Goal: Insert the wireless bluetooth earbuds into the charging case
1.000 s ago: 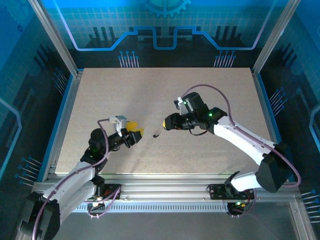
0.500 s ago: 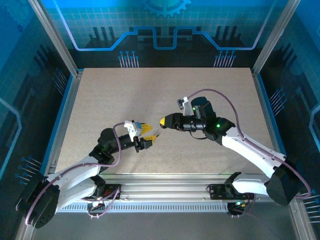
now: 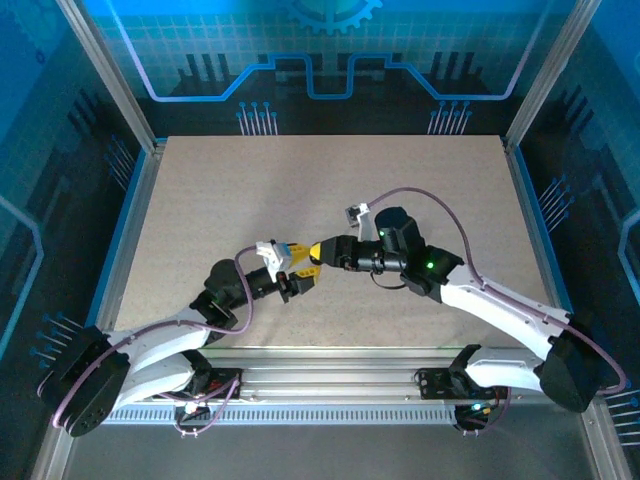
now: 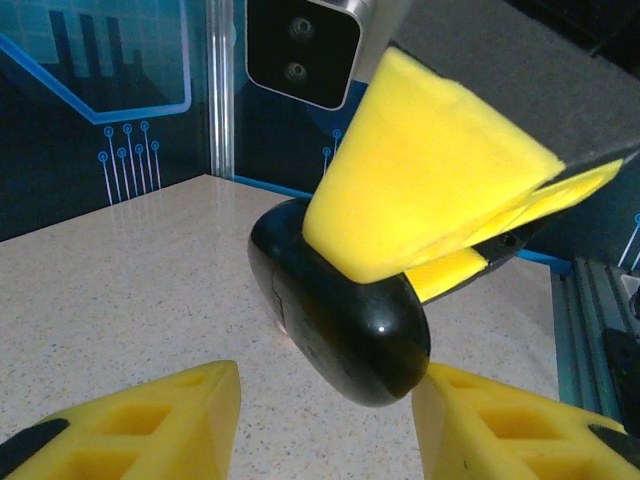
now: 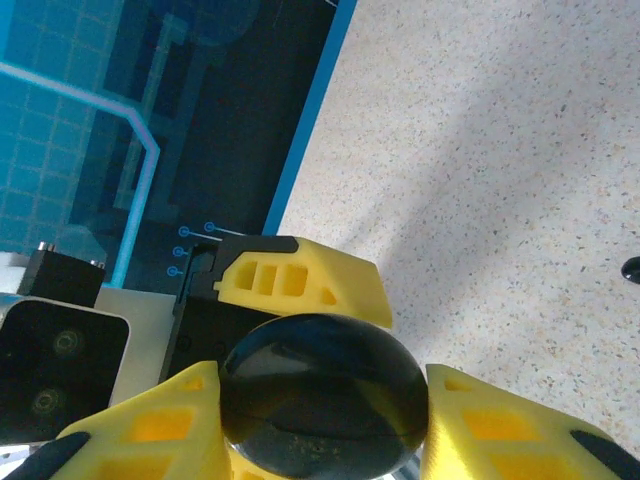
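Arms angled inward, grippers set tip to tip. Right gripper (image 5: pixel 318 378) clamped on black charging case (image 5: pixel 330 405); left gripper (image 4: pixel 328 372) jaws set apart.

A speckled beige table (image 3: pixel 300 190) sits inside an aluminium frame (image 3: pixel 105 70). Blue translucent panels (image 3: pixel 200 40) printed with circuit-style lines close the far and side walls. A slotted metal rail (image 3: pixel 330 385) runs along the near edge.

The charging case (image 4: pixel 335 320) is a glossy black, egg-shaped shell with a fine seam running round it, and it looks closed. It is held off the counter (image 4: pixel 120 260) near the counter's middle, pinched at its sides between the yellow fingers of the right claw (image 5: pixel 322 395). A tiny dark piece (image 5: pixel 631 268) lies on the counter nearby, too small to name.
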Available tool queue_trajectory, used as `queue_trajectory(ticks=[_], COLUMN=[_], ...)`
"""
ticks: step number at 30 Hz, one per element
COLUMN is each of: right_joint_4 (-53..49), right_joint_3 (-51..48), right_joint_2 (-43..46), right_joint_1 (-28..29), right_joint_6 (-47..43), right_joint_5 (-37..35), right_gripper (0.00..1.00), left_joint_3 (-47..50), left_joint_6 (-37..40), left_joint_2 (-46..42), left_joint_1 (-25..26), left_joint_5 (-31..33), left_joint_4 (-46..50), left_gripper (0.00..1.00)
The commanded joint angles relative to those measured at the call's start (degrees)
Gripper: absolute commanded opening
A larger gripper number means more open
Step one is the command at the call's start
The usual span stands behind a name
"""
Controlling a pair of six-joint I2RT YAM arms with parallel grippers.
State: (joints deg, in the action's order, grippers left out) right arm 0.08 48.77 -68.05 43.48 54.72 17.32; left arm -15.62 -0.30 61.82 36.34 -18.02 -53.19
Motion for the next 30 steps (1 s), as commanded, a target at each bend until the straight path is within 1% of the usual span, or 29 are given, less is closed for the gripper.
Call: queue_trajectory(ticks=[1,6,11,17,21,24,30], right_joint_4=[2.4,2.1,1.5,2.1,2.3,2.4,2.7], right_joint_3=[-1.7,-2.9,-3.2,-3.2,-2.5,-2.4,-1.8], right_joint_2=[2.6,4.8,5.7,5.0,4.3,3.8,2.8], right_joint_1=[1.7,3.2,4.5,5.7,6.1,6.4,6.9], right_joint_6=[1.6,3.4,3.5,4.0,3.7,3.8,4.0], right_joint_5=[-4.7,-10.4,-13.5,-14.1,-14.1,-14.1,-13.8], right_gripper=[0.40,0.40,0.40,0.40,0.40,0.40,0.40], left_joint_3=[-0.6,-0.9,-0.8,-1.1,-0.7,-0.8,-1.2], left_joint_6=[-2.6,-3.4,-4.7,-7.3,-8.4,-8.8,-9.5], left_joint_2=[0.4,1.1,2.3,4.3,5.5,5.6,5.8], left_joint_1=[0.6,1.0,1.3,1.5,1.6,1.7,1.7], left_joint_5=[3.5,2.6,1.9,2.1,2.9,3.1,2.9], left_joint_4=[-6.4,-7.4,-10.5,-14.1,-16.7,-17.0,-16.5], left_gripper=[0.48,0.48,0.49,0.49,0.47,0.44,0.43])
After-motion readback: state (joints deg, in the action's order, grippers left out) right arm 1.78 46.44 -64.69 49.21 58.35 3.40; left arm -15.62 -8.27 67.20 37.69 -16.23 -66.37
